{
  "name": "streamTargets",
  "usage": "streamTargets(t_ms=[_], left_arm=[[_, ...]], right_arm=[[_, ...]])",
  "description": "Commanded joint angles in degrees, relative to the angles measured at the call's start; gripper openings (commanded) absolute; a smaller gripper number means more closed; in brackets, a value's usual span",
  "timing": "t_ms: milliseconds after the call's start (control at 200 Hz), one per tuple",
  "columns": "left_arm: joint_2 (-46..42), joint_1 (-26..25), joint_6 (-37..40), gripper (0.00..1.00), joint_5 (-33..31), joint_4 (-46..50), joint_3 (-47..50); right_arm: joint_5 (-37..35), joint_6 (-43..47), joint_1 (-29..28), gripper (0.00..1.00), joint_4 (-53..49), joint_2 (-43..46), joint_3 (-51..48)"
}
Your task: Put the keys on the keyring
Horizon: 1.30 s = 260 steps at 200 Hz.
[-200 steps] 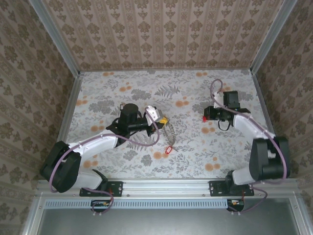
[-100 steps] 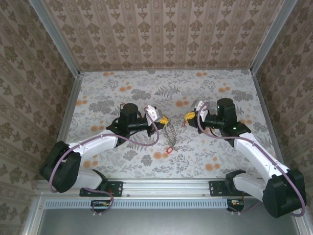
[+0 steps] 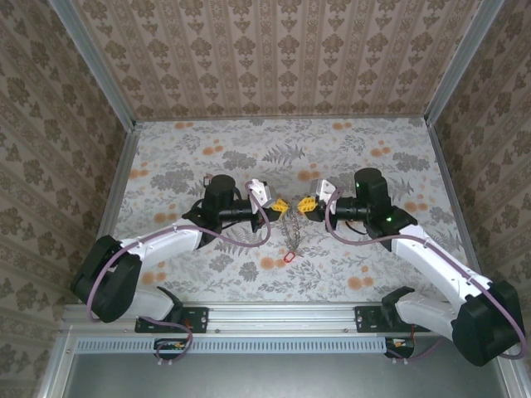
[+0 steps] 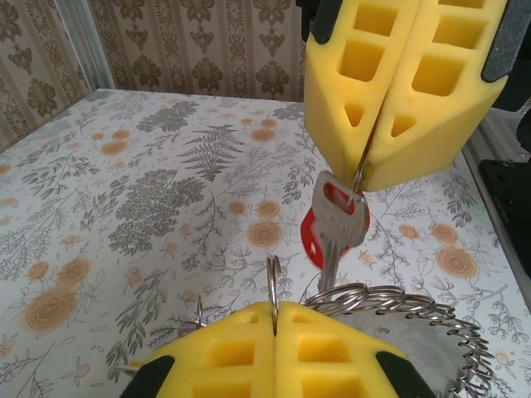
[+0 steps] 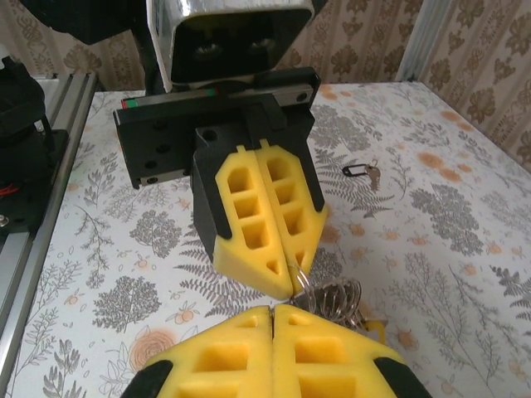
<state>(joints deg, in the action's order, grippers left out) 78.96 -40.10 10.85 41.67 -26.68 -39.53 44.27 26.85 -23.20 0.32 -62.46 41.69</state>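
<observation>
two grippers stand tip to tip over one keyring (image 4: 398,305), a chain of small metal rings, too crowded to count and partly cut off by the frame. the left gripper (image 3: 282,205), yellow foam pads (image 4: 224,356) pressed together, pinches a wire loop of the ring. the right gripper (image 3: 308,204), also pressed together, pinches one grey key (image 4: 336,222) just above the ring, with red plastic behind it. one dark-tagged key (image 5: 362,172) lies well apart.

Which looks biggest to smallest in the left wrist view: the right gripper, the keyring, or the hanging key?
1. right gripper, though nearness inflates it
2. keyring, partly hidden
3. hanging key
</observation>
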Motion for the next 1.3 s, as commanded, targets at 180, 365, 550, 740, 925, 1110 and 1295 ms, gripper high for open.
streamTargets(t_ms=[180,365,550,740,925,1110,1295], left_arm=[[-0.1,0.0,-1.3,0.0,2.8,-3.8,-2.0],[-0.1,-0.2,-1.4,0.0,2.8,-3.9,-2.0],[-0.2,-0.2,-1.6,0.0,2.0,-4.4,-1.6],[-0.1,-0.3,-2.0,0.0,1.7,-5.3,-1.3],[-0.2,-0.3,-2.0,0.0,2.2,-5.2,-1.5],[-0.3,-0.4,-1.3,0.0,4.2,-4.8,-1.7],[-0.6,-0.5,-1.2,0.0,4.4,-5.2,-1.4]], right_arm=[[2.1,2.0,-1.5,0.0,2.4,-3.1,3.8],[2.4,2.3,-2.2,0.0,1.4,-4.6,4.8],[4.7,2.8,-2.5,0.0,-0.8,-5.6,6.1],[4.0,4.2,-2.9,0.0,-3.7,-7.1,7.0],[-0.4,4.4,-3.3,0.0,-1.9,-7.3,6.3],[-6.9,4.0,-3.9,0.0,2.4,-6.7,4.5],[-11.9,5.3,-4.1,0.0,1.3,-6.1,4.0]])
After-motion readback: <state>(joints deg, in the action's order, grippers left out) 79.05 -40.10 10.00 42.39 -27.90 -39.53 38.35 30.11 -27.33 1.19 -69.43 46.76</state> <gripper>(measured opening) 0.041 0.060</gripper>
